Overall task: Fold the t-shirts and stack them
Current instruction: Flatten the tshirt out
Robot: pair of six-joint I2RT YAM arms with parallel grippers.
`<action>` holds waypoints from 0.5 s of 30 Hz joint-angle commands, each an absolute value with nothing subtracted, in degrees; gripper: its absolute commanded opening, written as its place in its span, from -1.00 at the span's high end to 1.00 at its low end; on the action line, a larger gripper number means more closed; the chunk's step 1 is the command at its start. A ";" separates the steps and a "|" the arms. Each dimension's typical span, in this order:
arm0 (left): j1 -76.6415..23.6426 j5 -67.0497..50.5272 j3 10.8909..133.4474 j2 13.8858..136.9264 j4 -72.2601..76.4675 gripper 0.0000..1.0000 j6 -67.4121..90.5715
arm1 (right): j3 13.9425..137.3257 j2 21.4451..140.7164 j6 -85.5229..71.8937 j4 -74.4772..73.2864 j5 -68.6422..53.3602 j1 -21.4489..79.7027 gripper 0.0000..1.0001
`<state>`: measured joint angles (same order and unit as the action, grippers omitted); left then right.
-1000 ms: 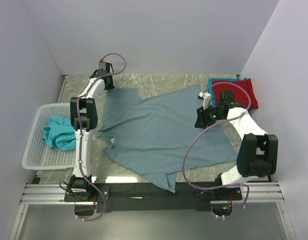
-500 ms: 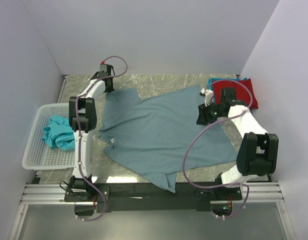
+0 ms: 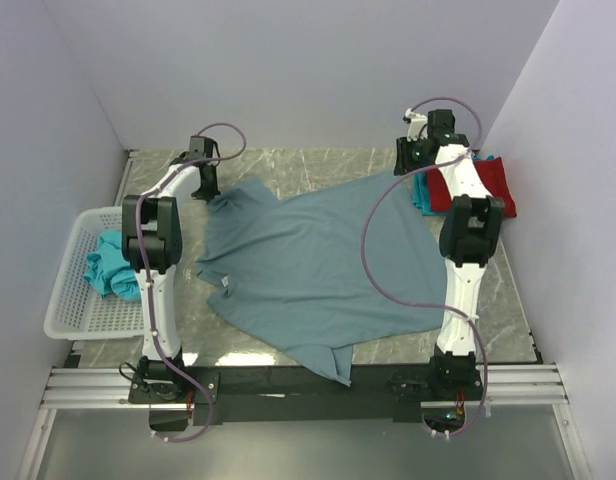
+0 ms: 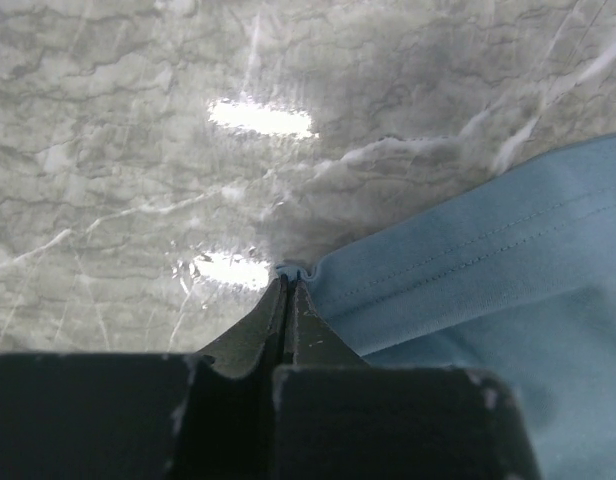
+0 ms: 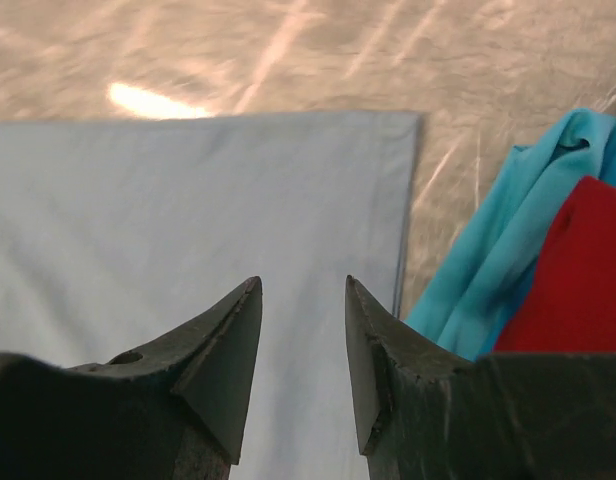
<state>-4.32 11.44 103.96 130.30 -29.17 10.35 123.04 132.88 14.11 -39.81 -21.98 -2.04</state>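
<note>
Left tool [image 4: 288, 284] pinching blue-grey t-shirt [image 4: 488, 270], red t-shirt [image 3: 475, 185] largely hiding teal t-shirt [image 3: 420, 192]

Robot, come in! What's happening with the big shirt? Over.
Left gripper shut on blue-grey t-shirt edge. Right gripper open over its far corner. Red t-shirt, teal t-shirt alongside.

Top external: fixed high at the near edge, looking down across the whole table [image 3: 318, 165]. Left wrist: close over the far left. Right wrist: close over the far right. Shared by all: blue-grey t-shirt [image 3: 308, 260].
</note>
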 commanded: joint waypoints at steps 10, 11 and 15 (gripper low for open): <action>-3.87 10.11 105.47 125.51 -30.76 0.99 10.81 | 141.67 147.30 7.21 -34.11 -13.89 -1.14 0.07; -3.87 10.11 105.12 125.42 -30.85 0.99 10.72 | 142.55 148.26 7.56 -34.54 -13.89 -1.06 0.07; -3.87 10.37 105.21 125.24 -30.85 0.99 10.63 | 142.30 148.97 7.91 -32.61 -13.18 -0.35 0.03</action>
<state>-4.03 10.74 103.81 129.45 -30.57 10.35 139.90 148.90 8.36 -36.40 -14.26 -1.39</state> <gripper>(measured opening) 0.013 0.481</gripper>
